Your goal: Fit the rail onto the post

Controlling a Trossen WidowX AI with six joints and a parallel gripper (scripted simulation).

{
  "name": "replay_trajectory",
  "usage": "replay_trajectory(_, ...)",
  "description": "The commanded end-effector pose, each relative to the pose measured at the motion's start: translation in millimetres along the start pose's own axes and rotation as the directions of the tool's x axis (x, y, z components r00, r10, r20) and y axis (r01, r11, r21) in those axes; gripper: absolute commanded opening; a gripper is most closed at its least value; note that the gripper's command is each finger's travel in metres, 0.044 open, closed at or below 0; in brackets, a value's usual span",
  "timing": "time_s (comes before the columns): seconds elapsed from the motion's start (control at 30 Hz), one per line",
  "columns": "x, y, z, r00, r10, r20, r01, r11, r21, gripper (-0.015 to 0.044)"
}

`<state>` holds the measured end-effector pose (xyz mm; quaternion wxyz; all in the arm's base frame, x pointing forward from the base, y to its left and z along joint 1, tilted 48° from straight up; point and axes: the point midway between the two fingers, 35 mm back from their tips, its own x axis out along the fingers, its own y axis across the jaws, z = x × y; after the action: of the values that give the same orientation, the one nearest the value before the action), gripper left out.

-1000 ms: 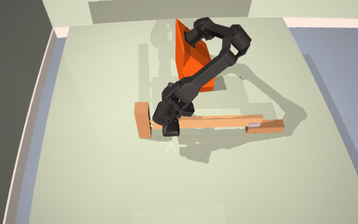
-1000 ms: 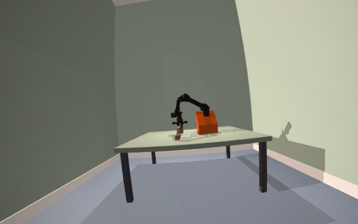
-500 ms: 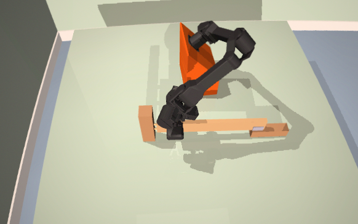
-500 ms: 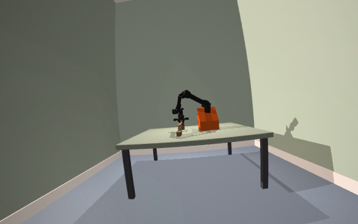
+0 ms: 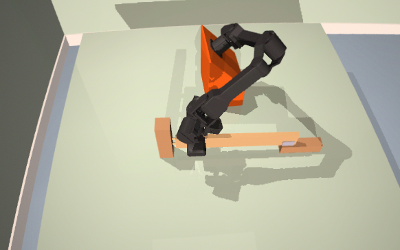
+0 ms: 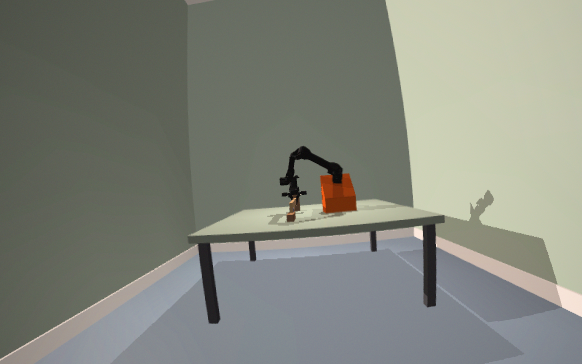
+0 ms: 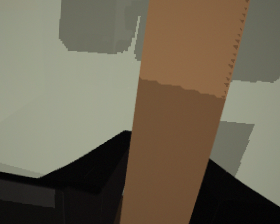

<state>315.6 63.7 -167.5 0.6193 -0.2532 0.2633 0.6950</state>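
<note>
The long rail runs from just beside the post to the footboard block. Its far end is at the pale bracket; how deep it sits there is unclear. The near end is raised to peg height, with a narrow gap to the post. Short lengths of the pegs show in that gap; whether their tips are inside the holes is hidden. My gripper is shut on the rail near its post end, one finger on each side.
The orange arm base stands behind the rail on the table. The arm reaches over the rail from the base, and its shadows fall on the table around the rail.
</note>
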Motion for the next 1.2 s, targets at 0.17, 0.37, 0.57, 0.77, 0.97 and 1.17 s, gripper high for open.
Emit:
replay_trajectory(0.17,0.0,0.4,0.6,1.0,-0.004,0.001,0.004,1.0,0.006,0.0)
replay_trajectory(0.37,0.2,0.6,-0.7,1.0,-0.004,0.001,0.004,1.0,0.006,0.0)
replay_trajectory(0.57,0.7,1.1,-2.5,1.0,-0.004,0.001,0.004,1.0,0.006,0.0)
replay_trajectory(0.77,0.6,1.6,-4.4,1.0,-0.004,0.001,0.004,1.0,0.006,0.0)
replay_trajectory(0.97,-0.3,2.0,-5.7,1.0,-0.004,0.001,0.004,1.0,0.006,0.0)
replay_trajectory(1.17,-0.9,2.0,-5.6,1.0,-0.004,0.001,0.004,1.0,0.006,0.0)
